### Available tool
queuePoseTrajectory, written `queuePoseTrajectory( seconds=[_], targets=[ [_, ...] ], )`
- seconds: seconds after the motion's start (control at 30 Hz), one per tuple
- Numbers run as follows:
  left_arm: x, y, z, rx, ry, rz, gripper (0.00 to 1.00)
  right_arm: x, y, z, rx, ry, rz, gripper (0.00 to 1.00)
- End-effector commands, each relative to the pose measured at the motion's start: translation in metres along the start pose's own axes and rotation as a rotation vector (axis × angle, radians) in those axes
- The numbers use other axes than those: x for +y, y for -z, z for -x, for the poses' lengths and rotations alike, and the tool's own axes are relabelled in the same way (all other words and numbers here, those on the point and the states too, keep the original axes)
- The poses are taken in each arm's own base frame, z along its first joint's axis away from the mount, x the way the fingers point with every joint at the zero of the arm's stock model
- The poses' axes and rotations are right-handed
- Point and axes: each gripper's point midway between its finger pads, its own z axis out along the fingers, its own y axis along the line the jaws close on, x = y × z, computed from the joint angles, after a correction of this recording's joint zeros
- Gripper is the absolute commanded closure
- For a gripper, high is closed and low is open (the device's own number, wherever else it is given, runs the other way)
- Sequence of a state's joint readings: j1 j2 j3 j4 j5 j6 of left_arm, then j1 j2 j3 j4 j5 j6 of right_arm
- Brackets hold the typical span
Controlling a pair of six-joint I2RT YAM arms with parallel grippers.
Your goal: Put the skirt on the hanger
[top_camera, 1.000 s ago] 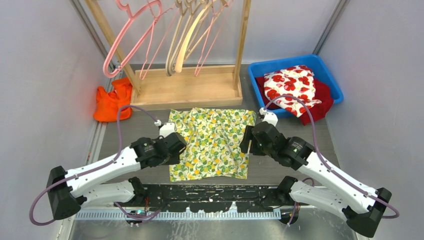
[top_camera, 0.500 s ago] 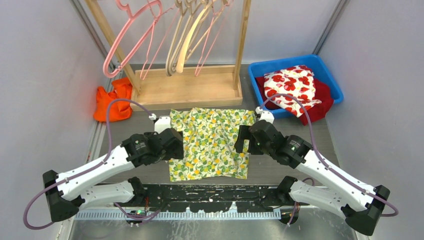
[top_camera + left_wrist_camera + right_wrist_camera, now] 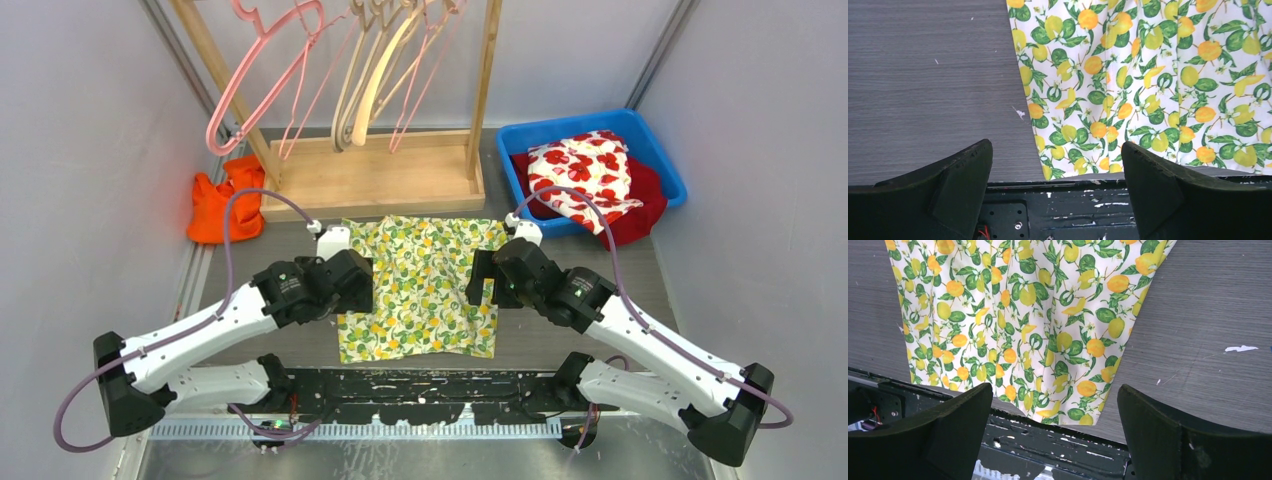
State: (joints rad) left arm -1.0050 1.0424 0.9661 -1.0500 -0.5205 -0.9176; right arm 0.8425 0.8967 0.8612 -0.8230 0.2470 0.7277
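Note:
The skirt, white with a lemon and leaf print, lies flat on the grey table in front of the wooden rack. Several hangers, pink and cream, hang from the rack's top bar. My left gripper hovers over the skirt's left edge, open and holding nothing. My right gripper hovers over the right edge, also open and holding nothing. The left wrist view shows the skirt beyond the wide-apart left gripper. The right wrist view shows the skirt spread out beyond the right gripper.
A blue bin at the back right holds red floral cloth. An orange cloth lies bunched at the left wall. The rack's wooden base sits just behind the skirt. A black mounting plate runs along the near edge.
Both grippers have opened wide. The right one has shifted a little left and toward the back; the left one stays by the skirt's left edge. The skirt lies as before.

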Motion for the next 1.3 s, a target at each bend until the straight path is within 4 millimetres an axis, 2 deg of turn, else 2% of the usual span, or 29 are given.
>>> queuePoseTrajectory(
  seconds=[0.0, 0.27, 0.43, 0.6, 0.8, 0.93, 1.03, 1.13, 1.27],
  targets=[
    [-0.015, 0.008, 0.034, -0.089, 0.013, -0.037, 0.00, 0.016, 0.008, 0.018, -0.055, -0.005, 0.058, 0.00],
    [-0.027, 0.009, 0.064, -0.119, -0.016, -0.044, 0.00, 0.016, 0.008, 0.018, -0.053, -0.006, 0.061, 0.00],
    [-0.032, 0.008, 0.090, -0.144, -0.012, -0.050, 0.00, 0.017, 0.008, 0.018, -0.053, -0.005, 0.063, 0.00],
    [-0.034, 0.016, 0.133, -0.205, 0.004, -0.047, 0.00, 0.020, 0.010, 0.021, -0.052, -0.006, 0.069, 0.00],
    [-0.024, 0.025, 0.194, -0.311, 0.061, -0.013, 0.01, 0.020, 0.016, 0.025, -0.080, -0.016, 0.080, 0.00],
    [-0.022, 0.045, 0.226, -0.407, 0.083, -0.026, 0.05, 0.021, 0.016, 0.024, -0.077, -0.014, 0.092, 0.00],
    [-0.025, 0.062, 0.234, -0.443, 0.091, -0.081, 0.09, 0.022, 0.015, 0.024, -0.077, -0.010, 0.100, 0.00],
    [-0.033, 0.076, 0.233, -0.447, 0.077, -0.165, 0.10, 0.023, 0.012, 0.022, -0.075, -0.003, 0.104, 0.00],
    [-0.056, 0.092, 0.232, -0.423, 0.047, -0.308, 0.12, 0.026, 0.005, 0.021, -0.064, 0.011, 0.104, 0.00]
  ],
)
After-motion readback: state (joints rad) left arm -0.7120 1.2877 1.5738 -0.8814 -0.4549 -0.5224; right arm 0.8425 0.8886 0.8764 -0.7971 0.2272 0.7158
